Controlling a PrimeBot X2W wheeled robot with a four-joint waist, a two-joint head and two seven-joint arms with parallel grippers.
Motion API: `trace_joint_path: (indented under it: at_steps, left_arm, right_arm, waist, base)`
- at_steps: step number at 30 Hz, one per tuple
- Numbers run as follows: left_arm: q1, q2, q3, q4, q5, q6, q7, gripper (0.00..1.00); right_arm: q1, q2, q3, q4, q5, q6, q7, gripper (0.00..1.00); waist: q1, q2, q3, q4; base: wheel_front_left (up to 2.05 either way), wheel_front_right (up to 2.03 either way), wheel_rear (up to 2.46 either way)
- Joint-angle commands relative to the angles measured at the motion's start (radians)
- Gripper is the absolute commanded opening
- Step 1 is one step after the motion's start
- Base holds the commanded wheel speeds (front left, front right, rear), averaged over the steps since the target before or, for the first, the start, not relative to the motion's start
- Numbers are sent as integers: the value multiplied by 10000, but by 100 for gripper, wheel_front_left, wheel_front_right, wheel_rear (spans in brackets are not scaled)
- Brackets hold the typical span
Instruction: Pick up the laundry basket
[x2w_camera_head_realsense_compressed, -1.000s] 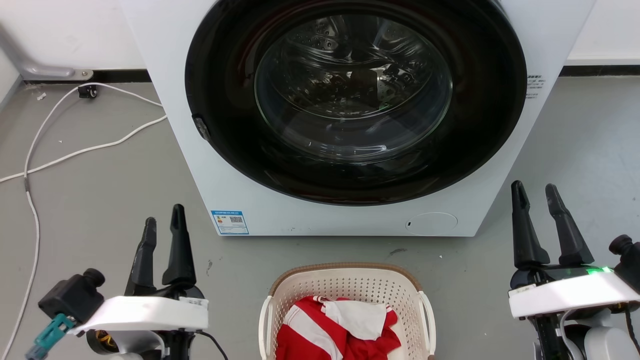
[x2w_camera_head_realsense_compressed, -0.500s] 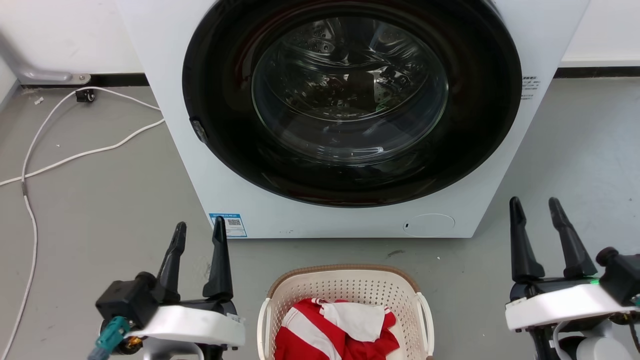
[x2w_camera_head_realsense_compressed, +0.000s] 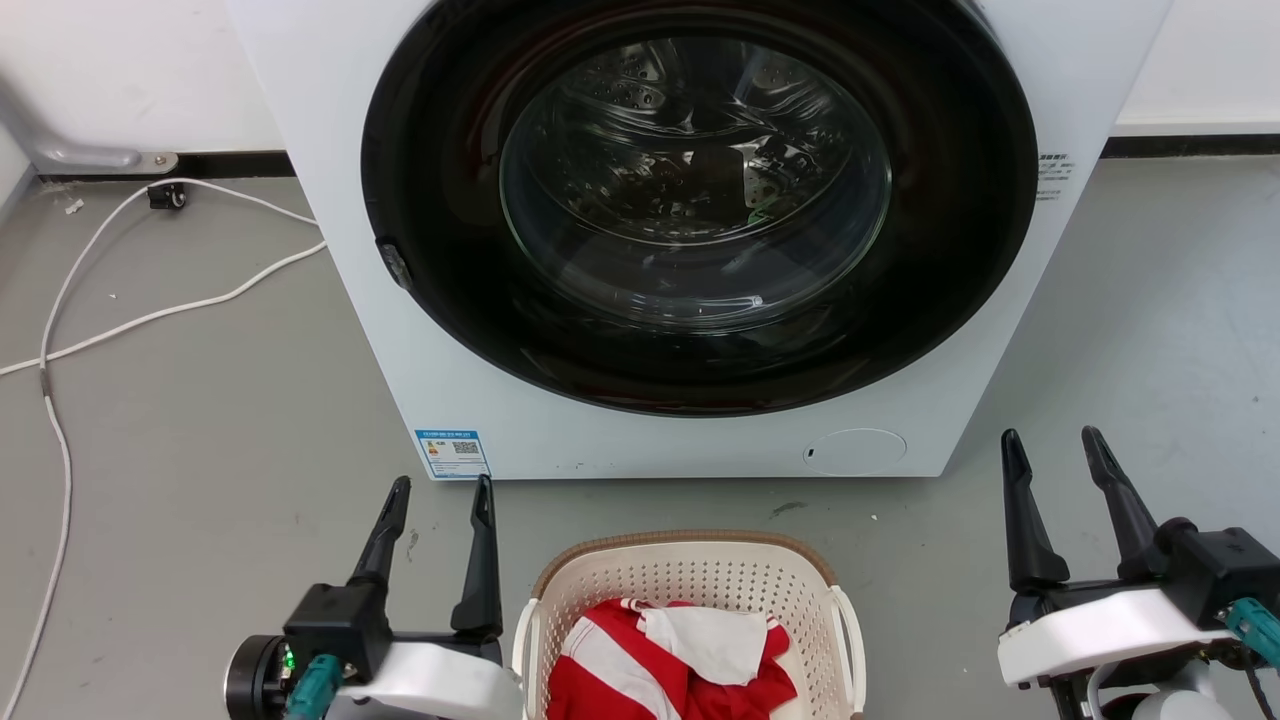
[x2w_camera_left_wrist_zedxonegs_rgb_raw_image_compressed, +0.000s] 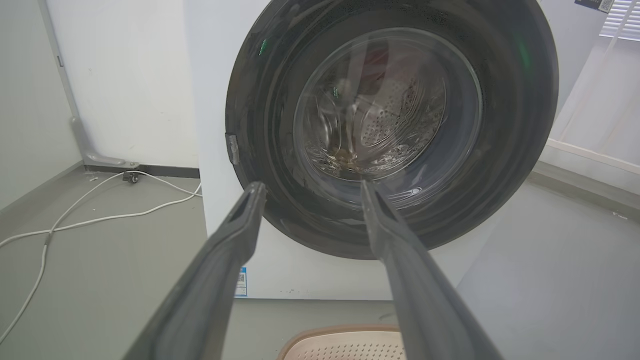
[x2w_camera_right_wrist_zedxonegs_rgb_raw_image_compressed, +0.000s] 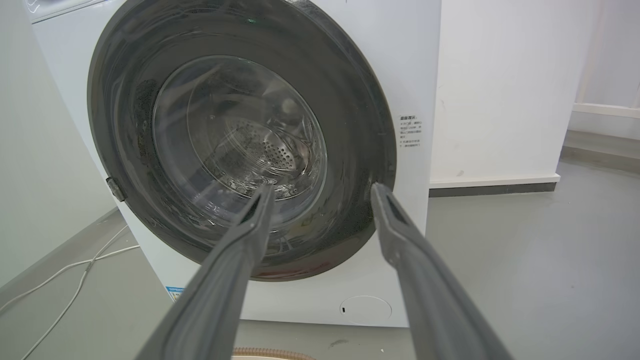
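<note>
I read this as a laundry corner of a bare test room. A front-loading washing machine stands on a grey floor against plain white walls. A laundry basket of red-and-white clothes sits before it. A loose white cable trails across the floor.

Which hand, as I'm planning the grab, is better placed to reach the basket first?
Left. The left hand stands open close beside the basket, near its left handle; the right hand, also open, sits much farther out on the other side.
</note>
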Motion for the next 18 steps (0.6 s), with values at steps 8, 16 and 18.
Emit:
trace_joint_path:
  at_steps: [8,16,18]
  left_arm:
    - [38,306,-524,-32,774,572,-224,100]
    - [126,391,-751,-83,1207,707,-381,100]
    - [158,382,-771,-102,1321,708,-407,100]
  right_arm:
    - [24,6,-5,76,-559,10,-224,100]
    - [19,11,148,105,-1017,11,-376,100]
    - [39,11,167,112,-1176,11,-424,100]
  waist:
    - [0,0,10,-23]
    - [0,0,27,-18]
    - [0,0,29,-12]
  base:
    - [0,0,0]
    - [0,0,0]
    - [0,0,0]
